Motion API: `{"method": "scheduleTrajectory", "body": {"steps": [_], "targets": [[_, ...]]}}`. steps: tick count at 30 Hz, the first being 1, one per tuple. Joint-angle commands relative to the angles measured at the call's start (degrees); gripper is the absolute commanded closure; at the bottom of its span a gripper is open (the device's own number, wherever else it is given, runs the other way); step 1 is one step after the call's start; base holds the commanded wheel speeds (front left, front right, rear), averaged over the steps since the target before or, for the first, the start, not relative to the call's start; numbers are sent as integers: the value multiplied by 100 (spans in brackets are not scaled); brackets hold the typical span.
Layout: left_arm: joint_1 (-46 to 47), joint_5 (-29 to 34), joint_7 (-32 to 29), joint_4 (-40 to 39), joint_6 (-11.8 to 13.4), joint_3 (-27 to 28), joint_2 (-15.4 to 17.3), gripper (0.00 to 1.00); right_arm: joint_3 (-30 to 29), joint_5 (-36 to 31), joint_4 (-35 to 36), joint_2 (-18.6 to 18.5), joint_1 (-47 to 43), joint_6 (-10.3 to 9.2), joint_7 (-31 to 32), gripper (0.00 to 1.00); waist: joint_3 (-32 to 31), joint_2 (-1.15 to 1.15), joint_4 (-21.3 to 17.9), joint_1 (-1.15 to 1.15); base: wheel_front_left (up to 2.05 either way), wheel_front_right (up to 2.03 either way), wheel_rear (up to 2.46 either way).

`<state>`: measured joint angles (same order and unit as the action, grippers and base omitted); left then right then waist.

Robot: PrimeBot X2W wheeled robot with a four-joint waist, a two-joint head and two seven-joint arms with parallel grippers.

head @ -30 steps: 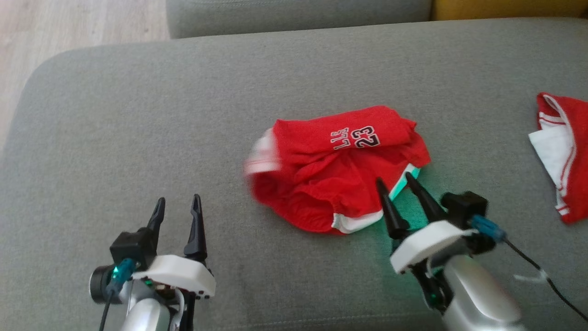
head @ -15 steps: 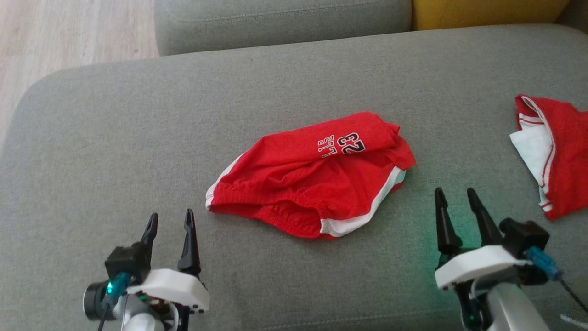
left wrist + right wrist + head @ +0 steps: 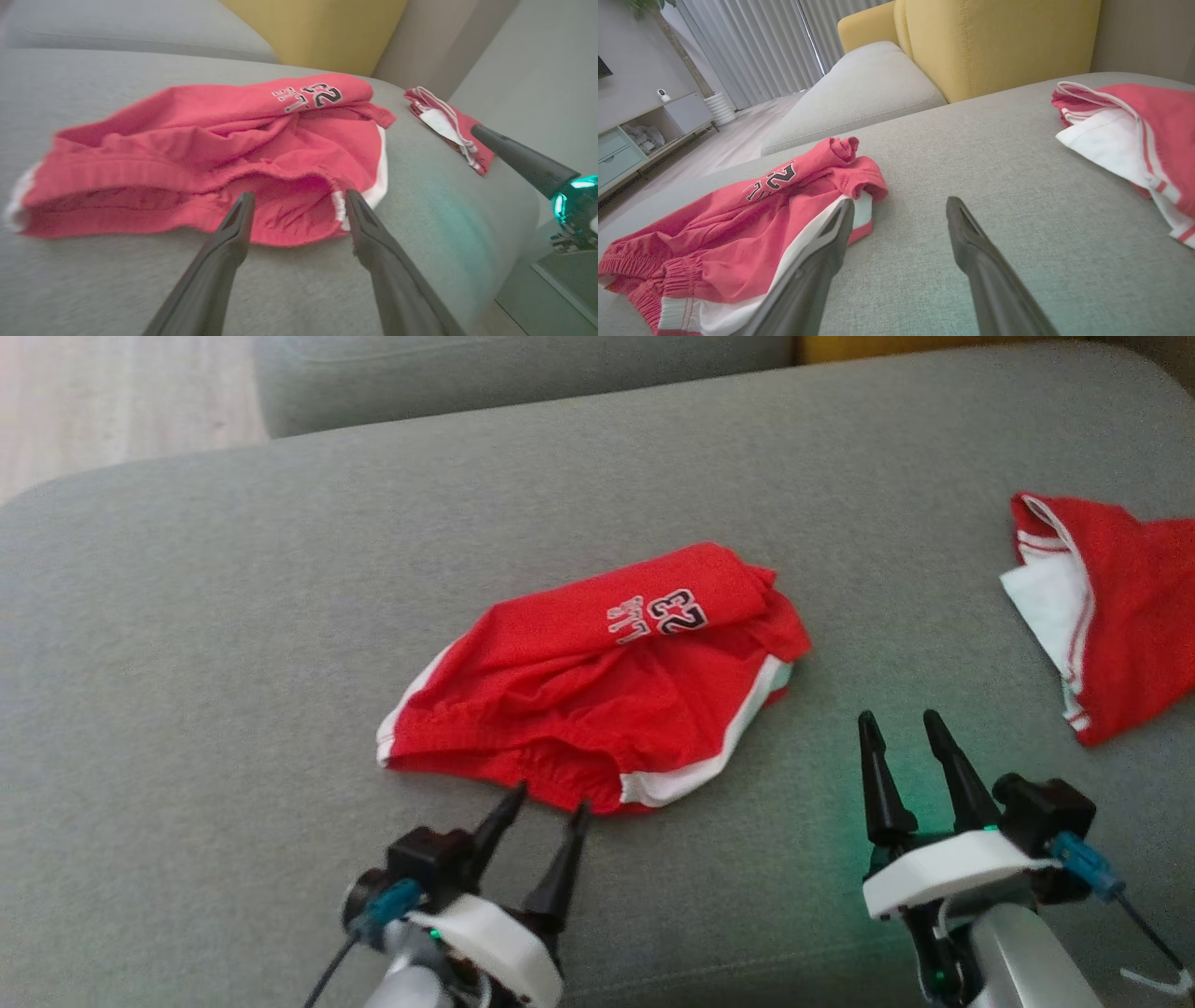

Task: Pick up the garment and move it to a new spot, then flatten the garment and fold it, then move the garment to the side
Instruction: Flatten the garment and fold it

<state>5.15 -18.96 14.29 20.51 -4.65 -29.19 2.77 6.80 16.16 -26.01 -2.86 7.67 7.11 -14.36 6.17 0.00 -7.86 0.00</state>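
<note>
Red shorts (image 3: 597,681) loosely spread near the middle of the grey cushion (image 3: 233,663), number print (image 3: 658,614) toward the cushion's far side, elastic waistband (image 3: 551,775) toward its near edge, white side stripe (image 3: 719,747) toward the cushion's right. Wider and calmer than a second ago, when bunched and blurred mid-cushion with the right gripper at the hem; since let go there and settled, so the move to a new spot judged done. Head view swung a little in that time too, so part of the apparent drift down to the camera, not the cloth. Right gripper (image 3: 898,716) now pulled back to the cushion's near right, fingers wide apart, empty, clear of the fabric. Left gripper (image 3: 549,800) come forward from the cushion's near left to its near middle, fingers likewise spread wide and holding nothing, tips at the waistband's gathered edge; touching or just short of it, hard to tell. From the left wrist, both tips straddling the waistband's open mouth. Second red garment (image 3: 1111,607) untouched at the cushion's far right, well apart. Judged next: flattening, probably starting with a pinch on the waistband and a pull toward the cushion's near edge. Wrinkles and a folded-under leg near the cushion's centre yet to be smoothed; no fold begun.
</note>
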Motion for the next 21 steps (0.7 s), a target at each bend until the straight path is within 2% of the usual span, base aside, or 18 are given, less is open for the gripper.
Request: {"method": "scheduleTrajectory", "body": {"steps": [1, 6, 18, 19, 20, 21], "targets": [[241, -35, 71, -133, -25, 142, 10, 0, 133, 45, 201, -3, 231, 37, -62, 0, 70, 0, -96, 0, 0, 0, 0], [621, -296, 71, 336, -104, -400, 10, 0, 214, 86, 234, -2, 332, 37, -62, 0, 227, 0, -390, 0, 0, 0, 0], [1044, -484, 71, 803, -37, -555, 10, 0, 220, 159, 332, -2, 470, 37, -63, 0, 477, 0, -760, 0, 0, 0, 0], [1061, -490, 71, 813, -27, -558, 10, 3, 221, 165, 342, -2, 473, 37, -63, 0, 490, 0, -769, 0, 0, 0, 0], [1077, -499, 71, 826, -11, -559, 10, 51, 219, 172, 351, -2, 477, 37, -63, 0, 501, 0, -775, 0, 0, 0, 0], [1096, -501, 71, 840, 7, -561, 10, 87, 213, 177, 353, -2, 482, 37, -63, 0, 510, 0, -776, 0, 0, 0, 0]]}}
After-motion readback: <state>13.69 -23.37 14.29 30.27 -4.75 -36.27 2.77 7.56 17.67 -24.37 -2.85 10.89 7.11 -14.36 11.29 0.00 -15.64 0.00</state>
